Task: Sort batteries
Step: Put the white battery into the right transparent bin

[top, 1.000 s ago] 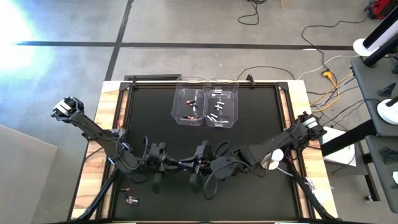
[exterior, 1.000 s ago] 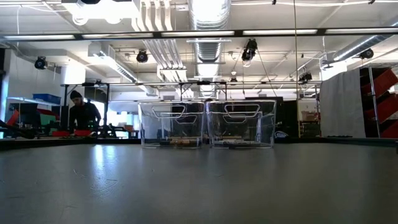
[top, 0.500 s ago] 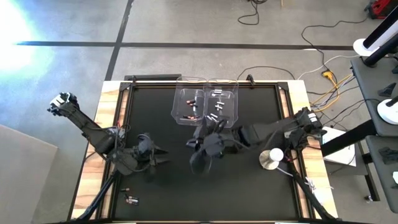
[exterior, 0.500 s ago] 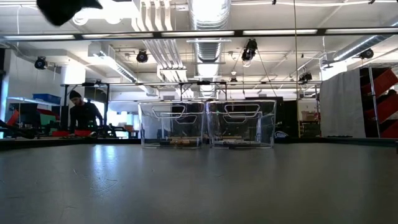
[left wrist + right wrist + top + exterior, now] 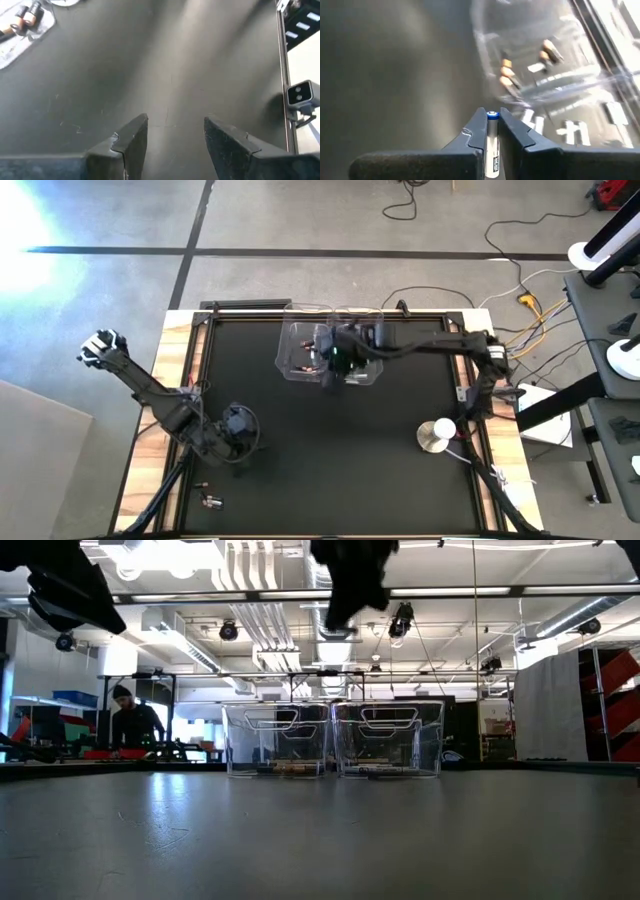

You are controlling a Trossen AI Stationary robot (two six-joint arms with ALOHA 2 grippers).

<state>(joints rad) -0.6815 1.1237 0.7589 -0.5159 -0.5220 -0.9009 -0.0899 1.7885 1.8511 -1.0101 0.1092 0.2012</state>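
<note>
My right gripper (image 5: 332,368) hangs over the two clear bins (image 5: 298,352) at the table's far middle, shut on a silver-white battery (image 5: 492,135). In the right wrist view, the bin below it holds dark, copper-ended batteries (image 5: 507,70), and the one beside it holds silver-white ones (image 5: 570,131). My left gripper (image 5: 240,428) stands open over bare mat at the near left, with nothing between its fingers (image 5: 131,142). A few loose batteries (image 5: 210,501) lie on the mat near the front left corner. My right gripper pinches the battery's body (image 5: 491,147) between its two fingers. The battery lies along the fingers, and its blue-ringed end (image 5: 492,115) pokes out at the fingertips. It is lifted clear, above the mat and the bins.
A round white-and-metal disc (image 5: 436,436) sits on the mat at the right. The bins stand side by side near the far edge (image 5: 277,738) (image 5: 388,738). A small camera (image 5: 300,95) stands at the table's near edge. A person stands far back in the room (image 5: 130,725).
The two grippers, which stood tip to tip at the near middle, have drawn apart. My right gripper has gone toward the far edge with the battery and now hangs over the bins. My left gripper has drawn back toward the table's left edge.
</note>
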